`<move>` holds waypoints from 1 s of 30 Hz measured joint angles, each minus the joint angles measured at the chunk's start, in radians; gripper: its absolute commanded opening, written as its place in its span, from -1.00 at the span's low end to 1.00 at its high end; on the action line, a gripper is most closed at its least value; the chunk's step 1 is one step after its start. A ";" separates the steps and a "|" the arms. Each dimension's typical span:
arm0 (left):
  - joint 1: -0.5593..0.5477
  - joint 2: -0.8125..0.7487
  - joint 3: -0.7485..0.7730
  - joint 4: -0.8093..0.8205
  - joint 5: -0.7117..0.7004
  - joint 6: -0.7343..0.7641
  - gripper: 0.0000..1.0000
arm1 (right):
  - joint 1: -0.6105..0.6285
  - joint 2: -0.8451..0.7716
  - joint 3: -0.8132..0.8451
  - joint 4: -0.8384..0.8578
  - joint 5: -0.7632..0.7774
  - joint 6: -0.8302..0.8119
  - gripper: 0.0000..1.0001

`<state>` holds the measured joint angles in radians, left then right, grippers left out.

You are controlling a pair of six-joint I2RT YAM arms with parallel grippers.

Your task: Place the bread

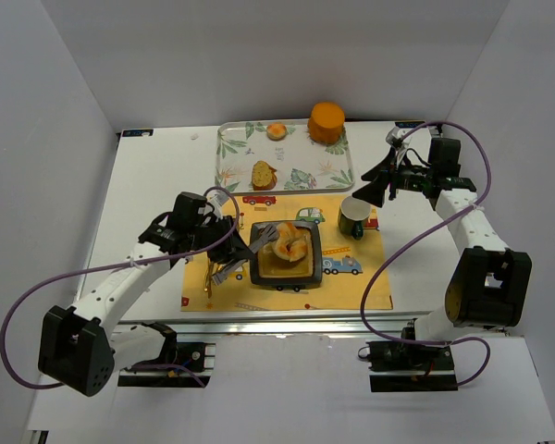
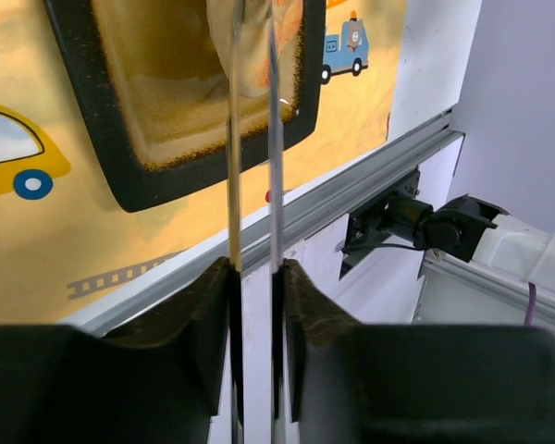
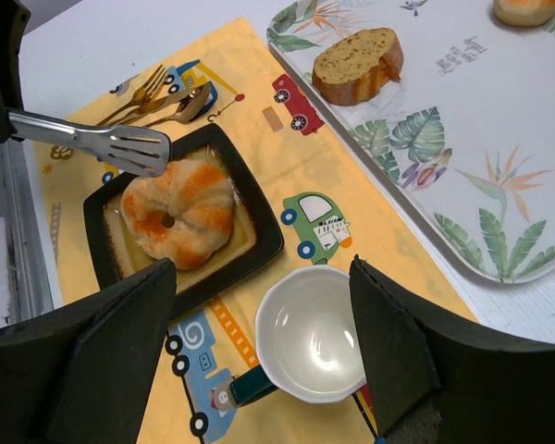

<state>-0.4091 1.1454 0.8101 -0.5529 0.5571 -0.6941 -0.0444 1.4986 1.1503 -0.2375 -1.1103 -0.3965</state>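
Bread (image 3: 178,220), ring-shaped golden-tan roll, seen held tilted just over black square plate (image 3: 259,242); placing not yet done. Metal tongs (image 3: 92,141) clamped by left gripper (image 2: 254,277), arms squeezed near-parallel, tips holding roll's edge. Right gripper (image 3: 259,270) kept wide, empty, parked aside.

The bread (image 3: 178,213) is held over the plate (image 1: 285,284), mid-placemat (image 1: 351,291); cutlery (image 1: 220,273) left of the plate, mug (image 1: 354,217) right, tray (image 1: 236,157) behind, tongs (image 3: 120,145) over its left rim.
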 measured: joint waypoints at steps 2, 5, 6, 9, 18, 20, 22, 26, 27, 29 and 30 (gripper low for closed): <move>0.000 0.001 0.003 -0.008 -0.009 0.006 -0.18 | 0.000 0.000 0.000 -0.001 0.000 0.000 0.60; 0.000 0.001 0.005 -0.016 -0.019 0.011 -0.16 | 0.000 0.000 0.000 -0.001 0.000 0.000 0.60; 0.000 0.001 0.005 -0.018 -0.021 0.013 -0.13 | 0.000 0.000 0.000 -0.001 0.000 0.000 0.60; 0.000 0.001 0.006 -0.021 -0.027 0.013 -0.10 | 0.000 0.000 0.000 -0.001 0.000 0.000 0.60; 0.000 0.011 0.077 -0.080 -0.093 0.039 -0.02 | 0.000 0.000 0.000 -0.003 -0.001 0.000 0.60; 0.002 0.014 0.100 -0.091 -0.123 0.048 -0.05 | 0.000 0.000 0.000 -0.003 -0.004 -0.001 0.60; 0.008 0.019 0.127 -0.105 -0.155 0.059 -0.09 | 0.000 0.000 0.000 -0.003 -0.005 -0.003 0.60; 0.041 0.032 0.175 -0.123 -0.217 0.084 -0.54 | 0.000 0.000 0.000 -0.006 -0.010 -0.013 0.60; 0.052 0.032 0.182 -0.129 -0.232 0.100 -0.69 | 0.001 0.000 0.000 -0.011 -0.011 -0.022 0.59; 0.110 0.037 0.193 -0.127 -0.267 0.122 -0.79 | 0.006 0.000 0.001 -0.030 -0.011 -0.043 0.59; 0.151 0.041 0.193 -0.126 -0.283 0.140 -0.79 | 0.010 0.000 0.003 -0.042 -0.011 -0.060 0.58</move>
<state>-0.2577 1.1862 1.0035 -0.6788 0.2741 -0.5545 -0.0349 1.4986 1.1530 -0.2798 -1.1213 -0.4564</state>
